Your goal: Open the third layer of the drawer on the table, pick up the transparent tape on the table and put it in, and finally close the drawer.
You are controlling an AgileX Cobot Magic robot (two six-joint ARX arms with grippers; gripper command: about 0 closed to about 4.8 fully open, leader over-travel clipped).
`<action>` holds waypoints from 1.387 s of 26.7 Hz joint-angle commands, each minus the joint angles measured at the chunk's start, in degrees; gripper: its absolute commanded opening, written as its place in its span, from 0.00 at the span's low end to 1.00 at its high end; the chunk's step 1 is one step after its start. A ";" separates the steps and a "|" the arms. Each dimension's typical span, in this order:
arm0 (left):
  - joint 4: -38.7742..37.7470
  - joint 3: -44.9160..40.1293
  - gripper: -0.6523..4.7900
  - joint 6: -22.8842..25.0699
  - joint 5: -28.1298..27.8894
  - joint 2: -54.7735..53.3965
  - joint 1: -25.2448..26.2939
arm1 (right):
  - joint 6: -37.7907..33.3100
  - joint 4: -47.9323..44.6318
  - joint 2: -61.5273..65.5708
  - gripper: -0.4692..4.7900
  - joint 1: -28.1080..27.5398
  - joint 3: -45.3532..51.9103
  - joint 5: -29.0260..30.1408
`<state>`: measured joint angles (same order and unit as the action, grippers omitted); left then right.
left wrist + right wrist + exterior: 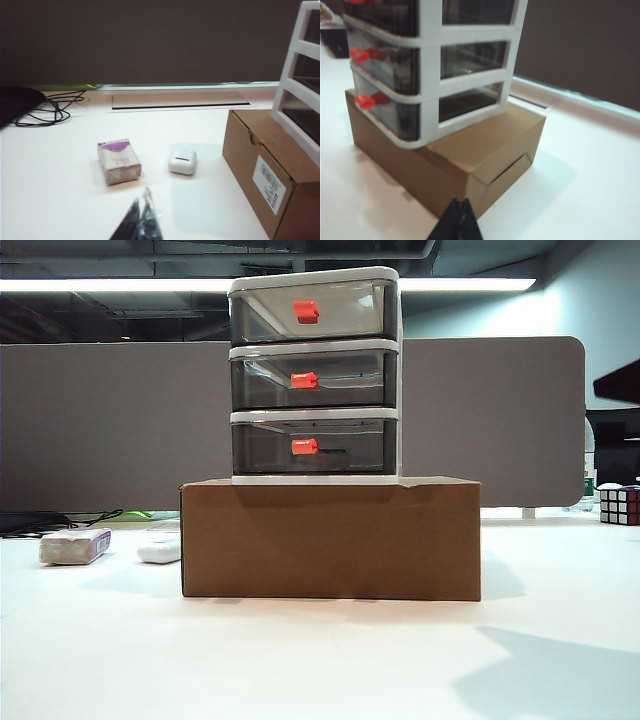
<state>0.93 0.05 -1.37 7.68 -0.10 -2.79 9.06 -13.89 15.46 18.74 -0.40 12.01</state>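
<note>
Up on a brown cardboard box (330,538) stands the drawer (314,377), a small white plastic frame with three smoky grey see-through trays, each with a little red-orange handle. All three trays sit pushed in flush, the third layer (312,447) at the bottom included. The box has matte sides, sharp edges and a white barcode label on one end.

On the table (300,660), a smooth plain white top, a whitish block with a purple label (118,161) lies beside a small glossy white oval case (182,160), both to the left of the box and apart from it. Black cables curl near the far edge. A colourful puzzle cube (619,505) sits far to the right. What looks like the transparent tape is in the left gripper.

Behind the table runs a grey partition with a rounded corner, under strip lights and a dark ceiling.

The left gripper (141,220) hovers above the tabletop near the block, its dark fingertips closed on a thin, clear strip. The right gripper (459,218) hangs by the box's corner, tips together and empty.
</note>
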 commanded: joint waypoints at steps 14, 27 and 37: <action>4.68 0.37 0.11 -1.01 -2.78 -0.04 0.02 | 1.95 14.95 -15.43 0.08 -2.23 0.28 -12.83; 2.34 0.37 0.11 -0.96 -2.51 -0.04 0.02 | -0.02 14.08 -15.45 0.08 -9.05 0.28 -8.87; 2.34 0.37 0.11 -0.96 -2.51 -0.04 0.02 | -3.48 14.60 -15.45 0.08 -8.96 0.28 -8.87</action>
<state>2.74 0.08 -2.24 4.97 -0.10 -2.83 5.78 1.23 0.10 9.78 -0.40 3.09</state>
